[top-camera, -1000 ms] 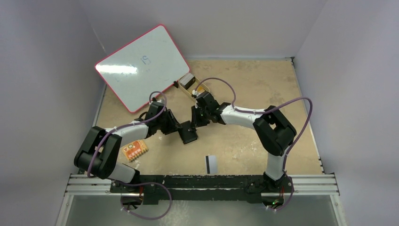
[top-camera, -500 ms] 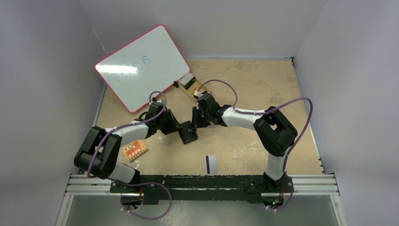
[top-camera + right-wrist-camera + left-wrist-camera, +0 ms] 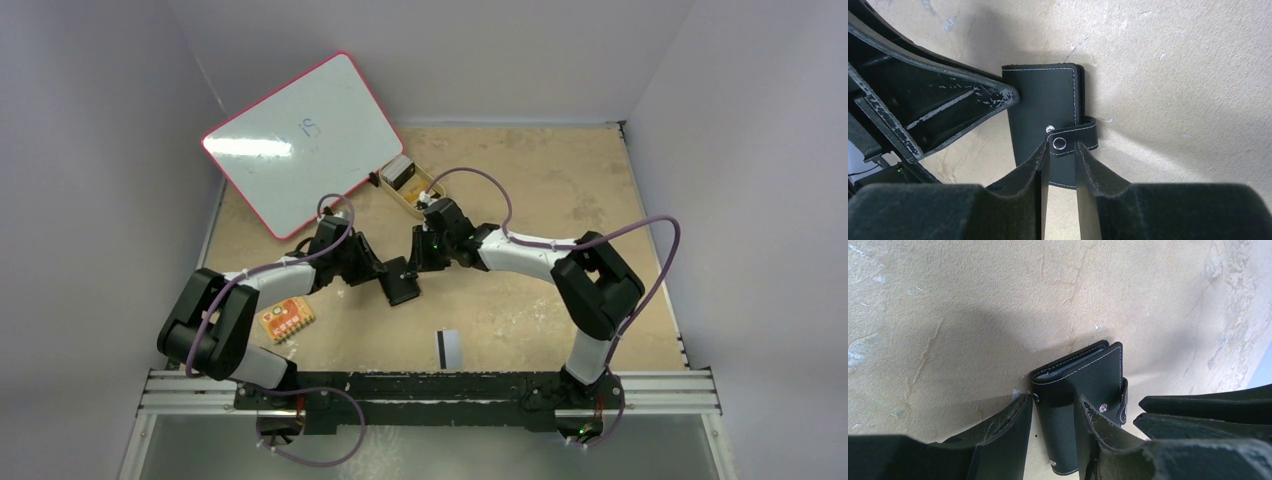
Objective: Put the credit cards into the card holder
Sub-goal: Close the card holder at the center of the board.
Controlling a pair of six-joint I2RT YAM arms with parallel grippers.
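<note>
Pinning the shut card holder between my left gripper jaws, while my right gripper jaws are straddling its snap tab, narrowly parted, grip not discernible; I am judging a slow peel of the tab away from the tips best.

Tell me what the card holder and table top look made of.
The card holder: black leather or faux leather, matte, with pale edge stitching and a shiny metal snap. The table: tan, mottled, hairline-cracked, matte; possibly cork or pressed board, unclear which.

Card holder: matt black leather look, pale stitching, shiny metal snap. Table: rough, cracked tan.
</note>
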